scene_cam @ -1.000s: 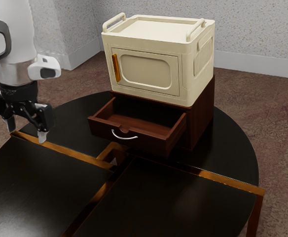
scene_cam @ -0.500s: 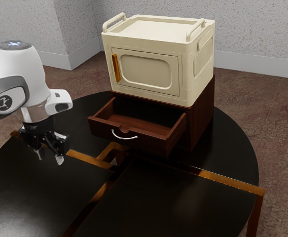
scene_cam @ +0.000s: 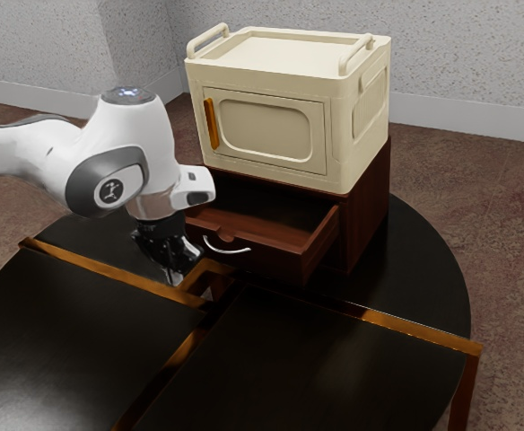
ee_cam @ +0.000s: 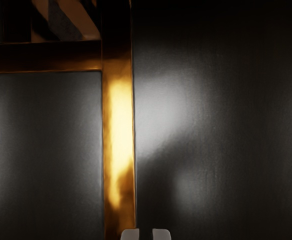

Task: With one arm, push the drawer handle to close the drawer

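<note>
My gripper [scene_cam: 173, 279] is low over the table, just in front of the open drawer and toward the exterior view's left of its handle. It holds nothing. In the wrist view the gripper [ee_cam: 146, 234] has its two pale fingertips a small gap apart. The dark red wooden drawer [scene_cam: 274, 254] stands pulled out from the cabinet [scene_cam: 366, 211], and my arm covers its left corner in the exterior view. A curved silver handle [scene_cam: 226, 250] is on the drawer's front; I see no contact with it.
A cream box [scene_cam: 275, 128] with an orange door handle [scene_cam: 211, 123] sits on top of the cabinet. The round black table [scene_cam: 334, 368] has gold strips across it; one gold strip [ee_cam: 120, 120] runs under my hand in the wrist view.
My arm has swung toward the exterior view's right, from the table's far left to beside the drawer front, and my hand has turned. The drawer has not moved.
</note>
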